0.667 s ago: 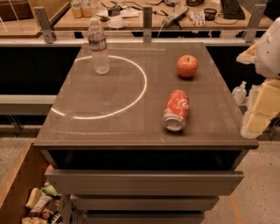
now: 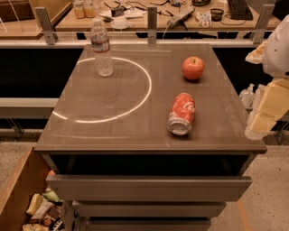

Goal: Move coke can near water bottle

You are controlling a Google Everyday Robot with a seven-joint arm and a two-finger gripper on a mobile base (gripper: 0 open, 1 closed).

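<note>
The coke can (image 2: 182, 113) is red with white script and lies on its side on the grey table top (image 2: 117, 131), right of centre, its silver end facing the front edge. The water bottle (image 2: 101, 47) is clear with a white cap and a label band; it stands upright at the back left, on a white ring of light. My gripper (image 2: 264, 115) is cream-coloured and hangs at the right edge of the view, beyond the table's right side, to the right of the can and apart from it. It holds nothing that I can see.
A red apple (image 2: 193, 68) sits at the back right, behind the can. Drawers (image 2: 149, 187) stick out below the front edge. A wooden bin of snack packets (image 2: 38, 210) stands at lower left. A cluttered desk (image 2: 149, 13) and rail run behind the table.
</note>
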